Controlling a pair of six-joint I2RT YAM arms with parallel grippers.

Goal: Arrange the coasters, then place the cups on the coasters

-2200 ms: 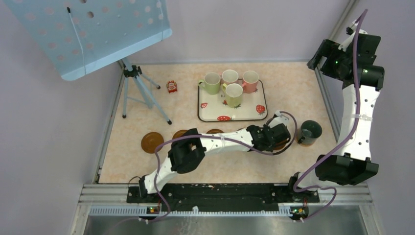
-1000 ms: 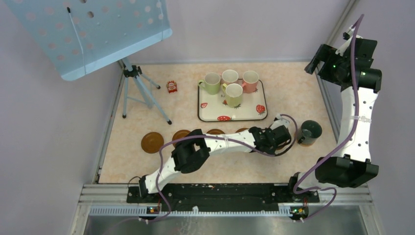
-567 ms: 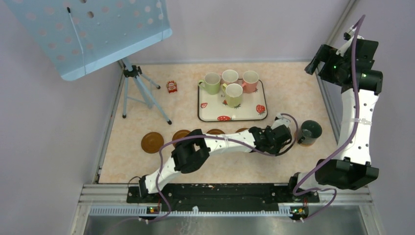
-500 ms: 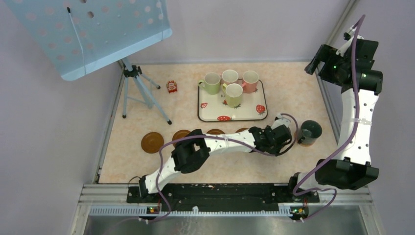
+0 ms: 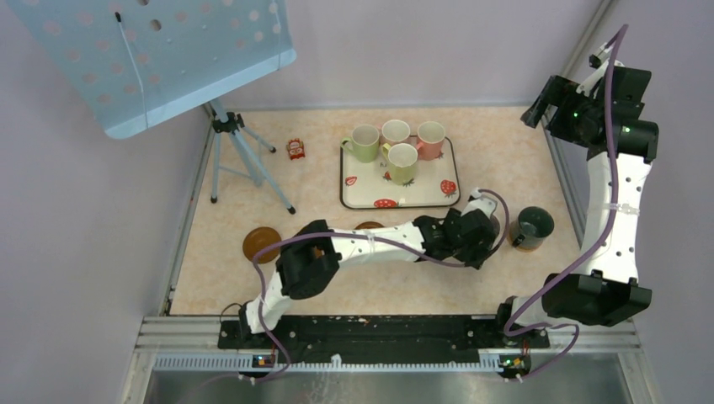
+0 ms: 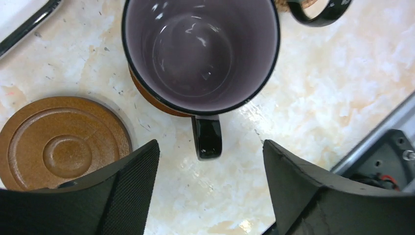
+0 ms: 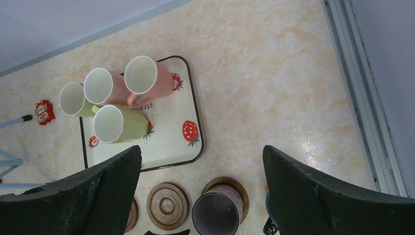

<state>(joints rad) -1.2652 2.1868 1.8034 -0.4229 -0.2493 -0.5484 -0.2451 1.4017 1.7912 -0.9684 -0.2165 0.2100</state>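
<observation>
Far left on the worktop (image 5: 215, 278), one lone coaster (image 5: 258, 242). Behind it, the strawberry tray (image 7: 169, 143) carries two green cups (image 7: 120, 125) and two pink cups (image 7: 147, 78). The left gripper (image 6: 210, 143) hangs jaws wide, gripping nothing, over the purple-grey mug (image 6: 200, 49), which sits on a brown coaster (image 6: 147, 96) beside an empty coaster (image 6: 63, 147). The dark mug (image 5: 533, 225) stands right. The right gripper (image 7: 201, 147) is high, wide, empty.

Our left arm (image 5: 370, 245) and right arm (image 5: 620, 210) are white with bulky black joints (image 5: 313, 271), trailing purple cables (image 5: 624, 32); green lights (image 5: 578, 109) dot the right, and the jaws carry textured black pads (image 6: 128, 196).
</observation>
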